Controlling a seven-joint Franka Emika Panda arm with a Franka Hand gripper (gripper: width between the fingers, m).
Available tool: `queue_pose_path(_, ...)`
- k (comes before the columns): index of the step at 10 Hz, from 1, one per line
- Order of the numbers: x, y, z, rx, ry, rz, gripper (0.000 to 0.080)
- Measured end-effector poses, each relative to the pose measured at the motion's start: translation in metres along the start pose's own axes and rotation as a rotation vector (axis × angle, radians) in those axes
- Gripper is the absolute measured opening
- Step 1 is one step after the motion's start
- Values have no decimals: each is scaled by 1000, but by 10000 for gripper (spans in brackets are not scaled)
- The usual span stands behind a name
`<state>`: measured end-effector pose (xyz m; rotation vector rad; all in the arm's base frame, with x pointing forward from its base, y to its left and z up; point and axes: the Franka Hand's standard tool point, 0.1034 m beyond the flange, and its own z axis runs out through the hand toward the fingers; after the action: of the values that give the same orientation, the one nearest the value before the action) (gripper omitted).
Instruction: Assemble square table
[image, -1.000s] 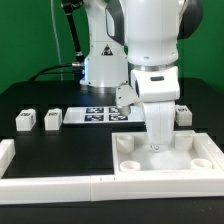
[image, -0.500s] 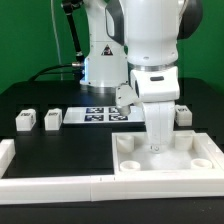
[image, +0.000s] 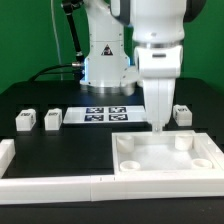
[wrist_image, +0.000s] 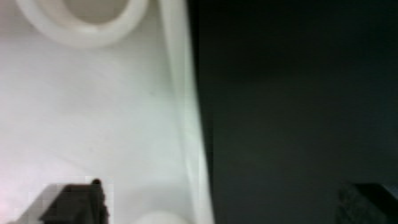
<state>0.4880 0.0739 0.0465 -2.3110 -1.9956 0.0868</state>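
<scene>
The white robot arm (image: 160, 40) is hanging over the far edge of the large white square plastic slab with the raised rim (image: 165, 160), which is lying flat on the black tabletop (image: 60, 100) toward the exterior view's right, close to the camera. The hand (image: 159, 124) is pointing straight down just above that far rim, and in the exterior view its tips are too small to read. The wrist view is showing more: the two dark fingers (wrist_image: 71, 205) are standing wide apart, one over the slab (wrist_image: 89, 110) and the other over the bare tabletop (wrist_image: 294, 100), so the hand (wrist_image: 222, 205) is spread wide and gripping nothing, with the slab's rim running between the tips. A round corner socket (wrist_image: 89, 35) is showing on the slab's surface in that view. One small white tagged leg block (image: 182, 114) is sitting on the tabletop just behind the slab's far corner on the exterior view's right. Two more leg blocks (image: 25, 121) are resting side by side well apart from the slab on the exterior view's left. Between them and the hand, the marker board (image: 105, 115) is lying flat. Long white border rails (image: 50, 181) are running along the near edge, touching the slab's near left corner.
</scene>
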Motion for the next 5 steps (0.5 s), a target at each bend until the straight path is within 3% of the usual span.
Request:
queue_pose_path(2,13,-20,-19,11,-34,186,649)
queue_pose_path(3,28,-31,-27,17,-49,354,649)
queue_pose_path(5,54,-41,-35,4,-51,543,649)
